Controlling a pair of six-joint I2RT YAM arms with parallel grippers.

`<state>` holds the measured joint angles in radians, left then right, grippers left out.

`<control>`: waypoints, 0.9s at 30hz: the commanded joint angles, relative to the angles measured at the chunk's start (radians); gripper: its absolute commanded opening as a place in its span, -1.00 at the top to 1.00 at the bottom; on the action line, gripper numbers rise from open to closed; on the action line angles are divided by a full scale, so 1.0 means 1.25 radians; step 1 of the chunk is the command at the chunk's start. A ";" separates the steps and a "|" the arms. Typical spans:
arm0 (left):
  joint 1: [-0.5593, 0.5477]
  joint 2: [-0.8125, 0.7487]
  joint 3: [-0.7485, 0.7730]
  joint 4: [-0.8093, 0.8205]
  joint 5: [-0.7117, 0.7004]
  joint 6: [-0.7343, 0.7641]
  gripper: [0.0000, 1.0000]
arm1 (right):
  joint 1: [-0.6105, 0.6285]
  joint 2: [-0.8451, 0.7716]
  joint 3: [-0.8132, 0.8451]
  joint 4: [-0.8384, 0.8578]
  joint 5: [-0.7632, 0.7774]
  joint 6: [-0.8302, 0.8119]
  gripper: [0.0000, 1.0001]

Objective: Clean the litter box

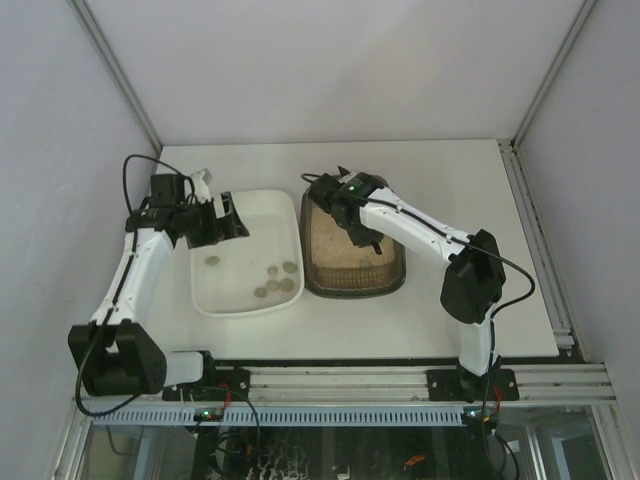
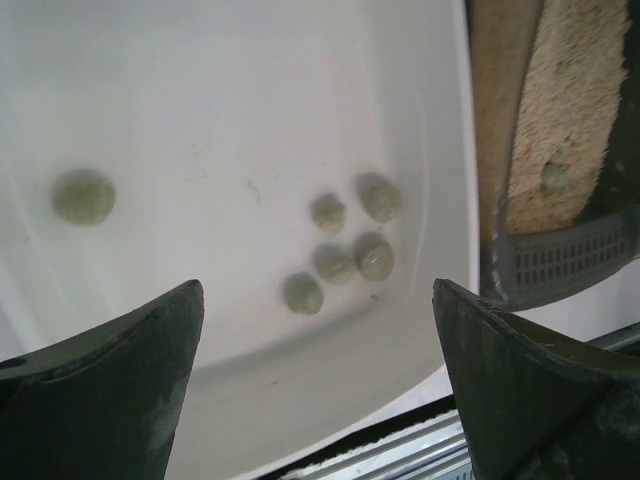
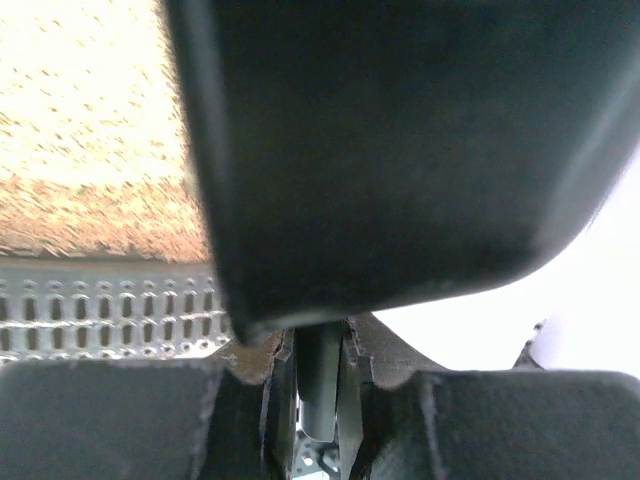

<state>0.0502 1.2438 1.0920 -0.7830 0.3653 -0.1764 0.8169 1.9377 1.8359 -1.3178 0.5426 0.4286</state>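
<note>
As tray [image 1: 255, 225] holds six clumps [image 2: 376, 256], one litter box [image 1: 355, 290]

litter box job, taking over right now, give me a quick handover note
Left pincer: open, empty, over the plain white plastic tray.
Right pincer: shut on the dark grey slotted plastic scoop, held above the dark brown-grey rounded plastic litter box.
Done: six grey-green round clumps in the white tray.
To do: at least one lone clump sits in the beige litter.
</note>
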 commanded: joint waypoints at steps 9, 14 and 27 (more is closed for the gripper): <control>-0.086 0.133 0.206 0.108 0.104 -0.139 -0.99 | -0.023 0.131 0.034 -0.104 0.005 0.012 1.00; -0.087 0.087 0.141 0.130 0.076 -0.106 -0.99 | -0.045 0.168 0.042 -0.100 0.007 -0.004 1.00; -0.086 -0.007 0.008 0.150 0.023 -0.050 -0.99 | -0.066 0.266 0.110 -0.128 0.141 -0.004 1.00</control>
<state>-0.0559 1.2770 1.1366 -0.6365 0.4168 -0.2775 0.7403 2.2414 1.9244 -1.4548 0.6487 0.4259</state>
